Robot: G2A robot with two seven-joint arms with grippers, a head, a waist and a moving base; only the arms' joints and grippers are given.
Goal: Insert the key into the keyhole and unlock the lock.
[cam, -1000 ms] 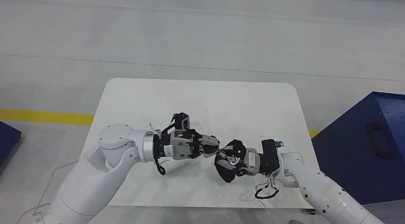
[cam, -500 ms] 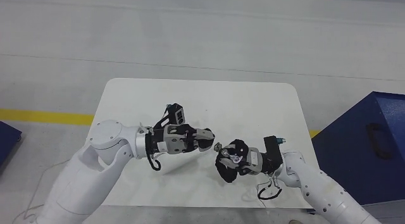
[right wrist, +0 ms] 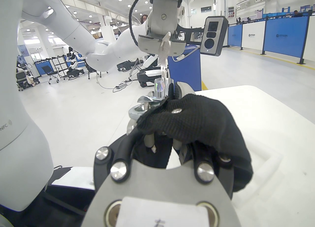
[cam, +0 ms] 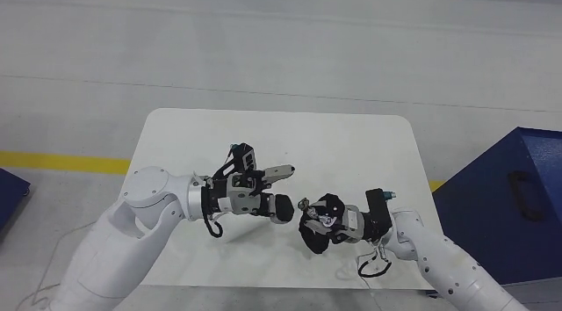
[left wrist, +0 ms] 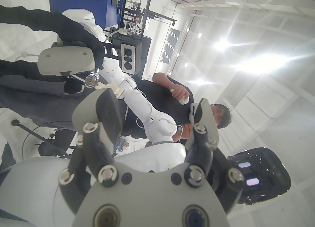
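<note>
Key (right wrist: 164, 46) stood out of the end of the lock (right wrist: 161, 87), its flat head away from the lock and its blade running down into the silver body, where the keyhole itself was too small to make out. Nothing was holding the key's head. The lock sat in the right gripper (cam: 318, 217), whose fingers were clamped on it from both sides, one of them wearing a black knitted cover (right wrist: 196, 119). The shackle end lay toward that gripper's palm.

Just left of the key hung the left gripper (cam: 284, 190), pointed at the lock, with its fingers (left wrist: 108, 109) spread wide apart and nothing between them. One finger lay on the far side of the key and the other on the near side, and neither touched it.

Both grippers were above the near middle of the white table (cam: 351, 135), held off its surface, the left arm coming in from the near left and the right arm from the near right. A blue cabinet (cam: 514, 197) stood on the floor to the right of the table, and a yellow line (cam: 61, 162) ran along the floor on the left.
</note>
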